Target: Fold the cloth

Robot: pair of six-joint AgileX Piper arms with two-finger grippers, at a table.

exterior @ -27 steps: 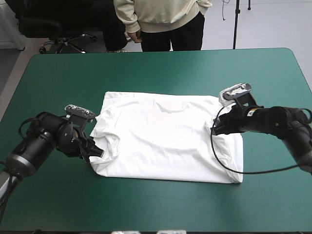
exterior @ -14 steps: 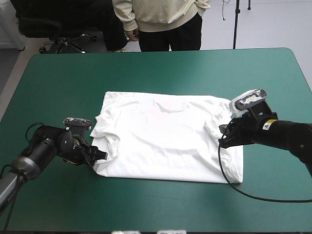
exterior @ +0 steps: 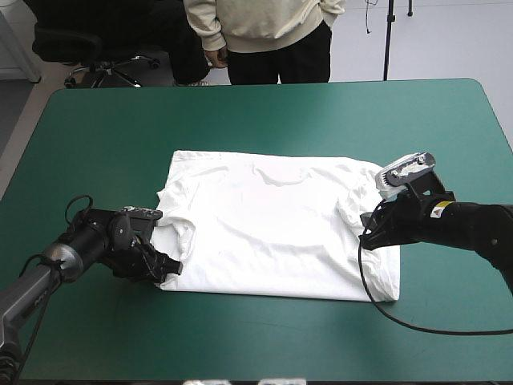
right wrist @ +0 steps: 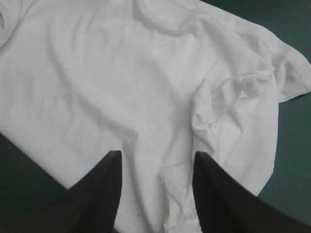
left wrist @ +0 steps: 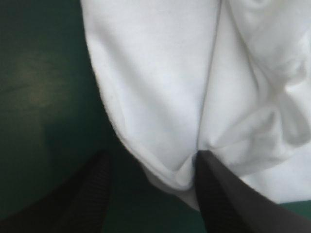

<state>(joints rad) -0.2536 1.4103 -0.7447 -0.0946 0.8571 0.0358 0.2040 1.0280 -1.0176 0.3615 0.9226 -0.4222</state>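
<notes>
**Both grippers open at the T-shirt's sides, nothing gripped yet**

The teal-green tabletop (exterior: 264, 112) fills the high view, and the T-shirt (exterior: 272, 224) lies spread flat at the centre of the frame, collar toward the far edge.

My left gripper (exterior: 164, 265) sits low at the shirt's lower-left corner. Its black fingers (left wrist: 214, 194) are spread apart, one over bare cover and the other on cloth, with the rounded folded edge between them.

My right gripper (exterior: 370, 228) is at the shirt's right side, also with fingers spread. There is white cloth under and between them, and a rumpled sleeve (right wrist: 228, 107) just ahead.

What worries me:
- **Left side:** the edge looks doubled. If the fingers come together too shallow, I judge they would catch only the top layer, or push the corner inward instead of taking it.
- **Right side:** the bunched sleeve could get dragged into the grip and leave a lump in the fold.
- **Both sides:** if one side takes hold and the other does not, lifting would skew the whole shirt across the cover.
</notes>
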